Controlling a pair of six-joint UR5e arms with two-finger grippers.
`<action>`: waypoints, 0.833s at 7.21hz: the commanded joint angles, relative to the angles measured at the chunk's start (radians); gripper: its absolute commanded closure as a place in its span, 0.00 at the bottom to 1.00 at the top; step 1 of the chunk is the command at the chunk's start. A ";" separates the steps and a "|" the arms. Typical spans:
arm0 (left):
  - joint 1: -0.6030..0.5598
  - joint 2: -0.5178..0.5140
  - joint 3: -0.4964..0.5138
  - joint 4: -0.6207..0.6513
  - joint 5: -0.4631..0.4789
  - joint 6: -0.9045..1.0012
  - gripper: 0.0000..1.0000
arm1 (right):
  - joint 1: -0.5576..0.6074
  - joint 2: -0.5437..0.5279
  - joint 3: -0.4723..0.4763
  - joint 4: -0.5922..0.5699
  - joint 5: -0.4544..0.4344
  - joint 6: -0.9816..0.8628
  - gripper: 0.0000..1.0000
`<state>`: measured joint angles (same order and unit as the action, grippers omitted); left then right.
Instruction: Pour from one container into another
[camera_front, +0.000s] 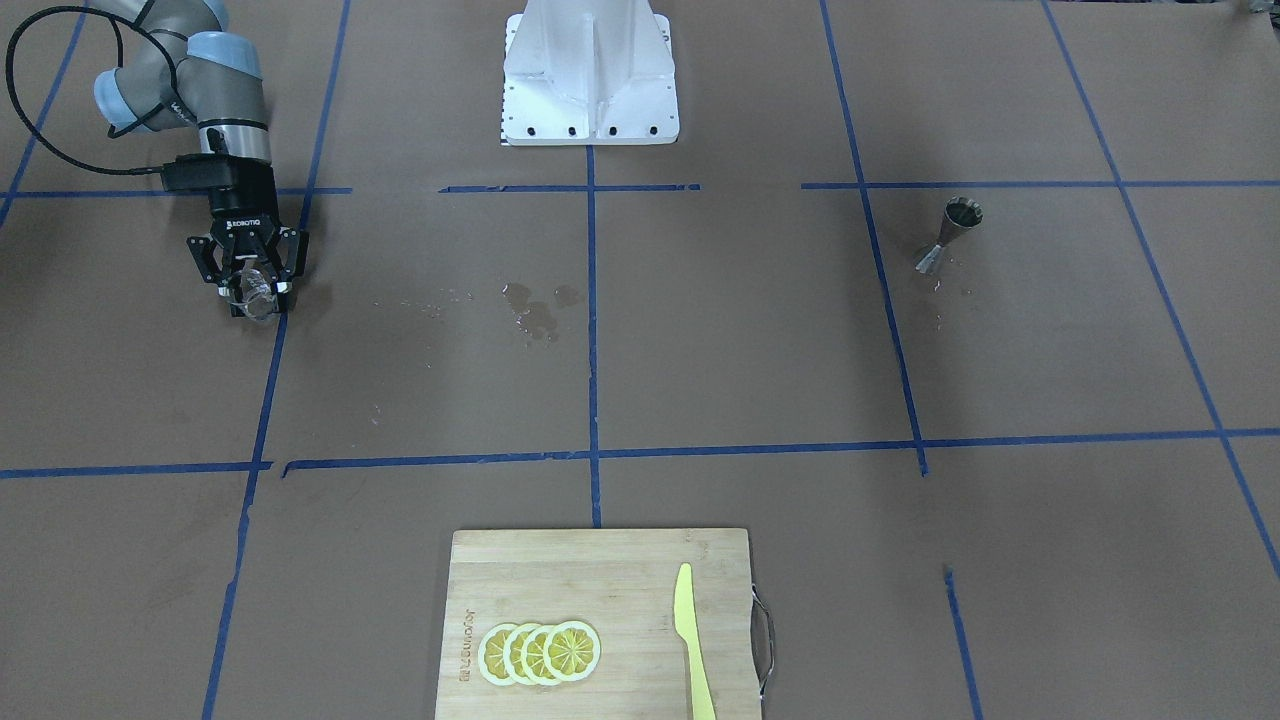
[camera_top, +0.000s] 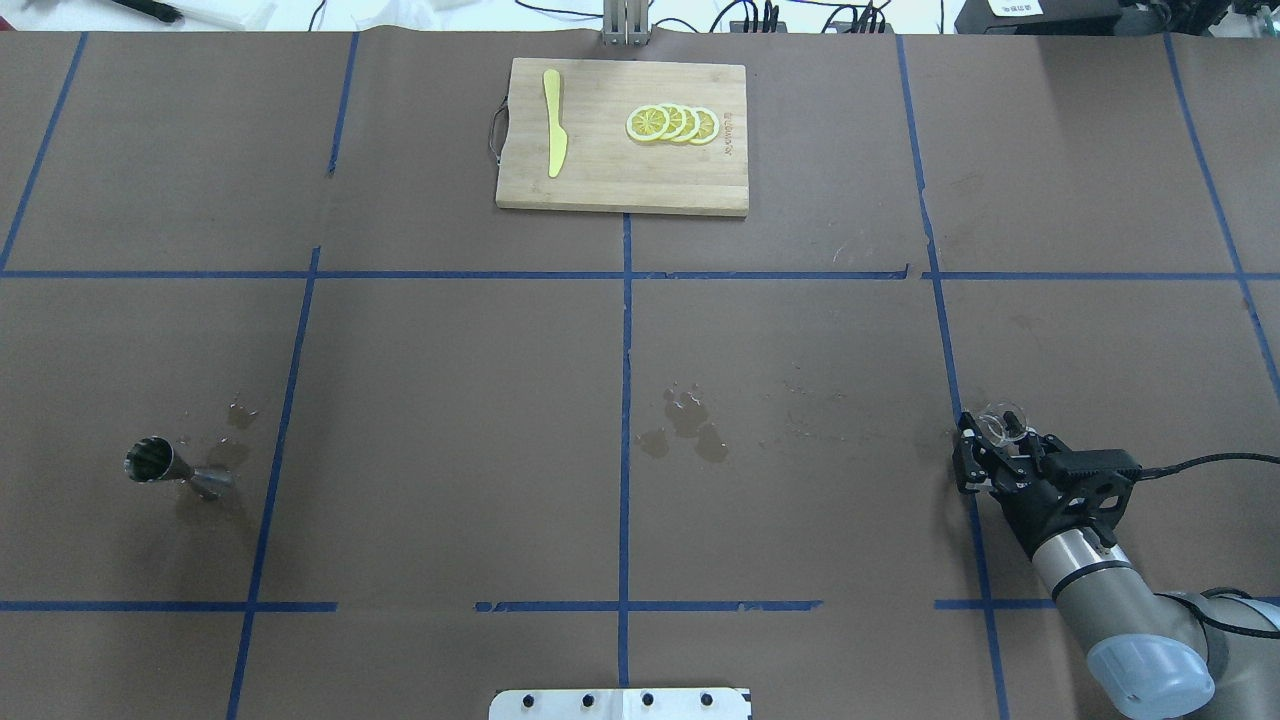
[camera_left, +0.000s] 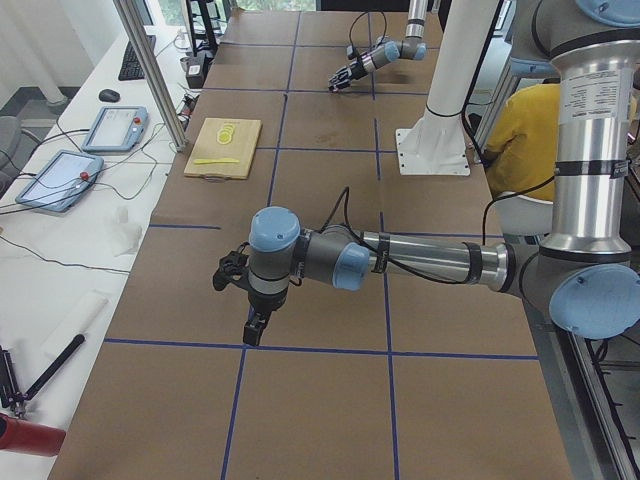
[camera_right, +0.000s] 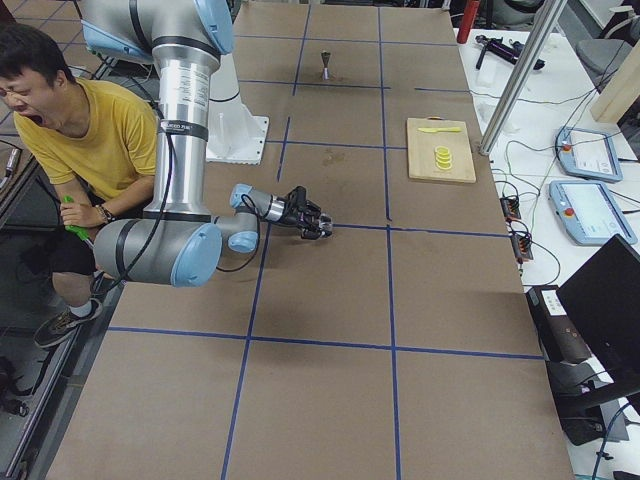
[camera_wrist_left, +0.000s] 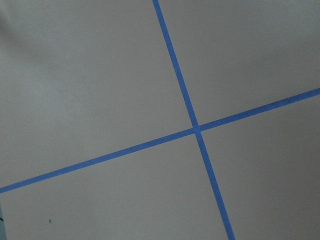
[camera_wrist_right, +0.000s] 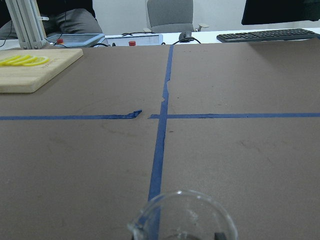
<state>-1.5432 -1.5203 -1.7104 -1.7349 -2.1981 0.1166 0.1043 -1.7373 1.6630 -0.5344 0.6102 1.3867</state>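
Observation:
A small clear glass cup sits between the fingers of my right gripper, which is shut on it low over the table on my right side. The right wrist view shows the cup's rim at the bottom edge. The steel hourglass jigger stands upright far off on my left side, with wet marks around its foot. My left gripper hangs over a blue tape line, seen only in the exterior left view, and is empty, though I cannot tell whether it is open.
A wooden cutting board at the far middle edge carries lemon slices and a yellow knife. Wet patches lie mid-table. The white robot base stands at the near edge. A person sits beside it.

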 joint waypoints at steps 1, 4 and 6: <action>0.002 0.000 0.000 0.000 0.000 0.000 0.00 | 0.000 0.001 0.001 0.001 0.000 0.000 0.47; 0.000 0.000 -0.002 0.000 0.000 0.000 0.00 | 0.000 -0.001 0.003 0.002 0.000 0.000 0.34; 0.000 0.000 -0.002 0.000 0.000 0.000 0.00 | 0.000 0.001 0.004 0.002 0.000 0.000 0.31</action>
<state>-1.5431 -1.5202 -1.7113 -1.7349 -2.1981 0.1166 0.1043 -1.7369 1.6668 -0.5325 0.6105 1.3867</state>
